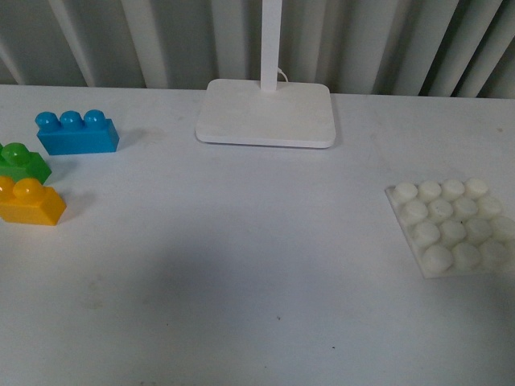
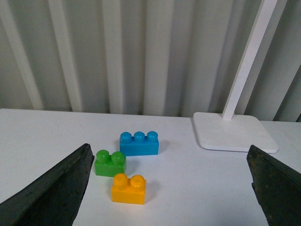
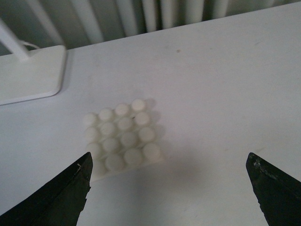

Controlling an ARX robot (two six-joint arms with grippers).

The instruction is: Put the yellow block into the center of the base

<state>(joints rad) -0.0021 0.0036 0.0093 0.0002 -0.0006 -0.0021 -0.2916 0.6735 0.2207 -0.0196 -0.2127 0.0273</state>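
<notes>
Yellow block (image 1: 30, 202) rests on the worktop (image 1: 241, 265) at the left edge, just nearer than the green block (image 1: 22, 163), apparently touching it. Base (image 1: 455, 227) lies at right, well apart. Left fingers (image 2: 56, 188) and right fingers (image 3: 56, 193) spread wide, holding nothing

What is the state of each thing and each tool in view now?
yellow block, loose on the table, studs up.
base, flat, studs bare, nothing inserted.
green brick, loose, studs up.
blue brick, loose, studs up.
lamp stand, standing at the back.
left tool, open, empty.
right tool, open, empty.
</notes>
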